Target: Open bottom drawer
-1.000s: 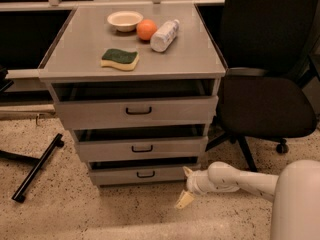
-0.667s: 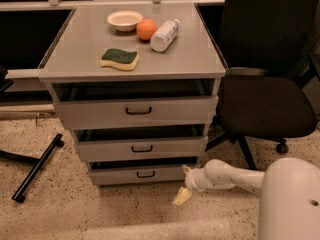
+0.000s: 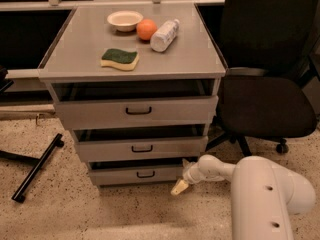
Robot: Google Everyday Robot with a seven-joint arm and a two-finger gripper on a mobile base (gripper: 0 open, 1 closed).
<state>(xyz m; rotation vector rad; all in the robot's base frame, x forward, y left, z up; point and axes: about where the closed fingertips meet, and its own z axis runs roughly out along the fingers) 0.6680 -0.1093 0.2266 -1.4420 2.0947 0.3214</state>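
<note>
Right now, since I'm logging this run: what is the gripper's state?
Gripper: low, by the right end of the shallow grey metal bottom drawer; fully open.

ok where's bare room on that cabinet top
Bare on the cabinet top: front right, past the bottle, and the left strip beside the sponge. Crowded: back centre, bowl, orange. The gripper sits low by the bottom drawer.
</note>
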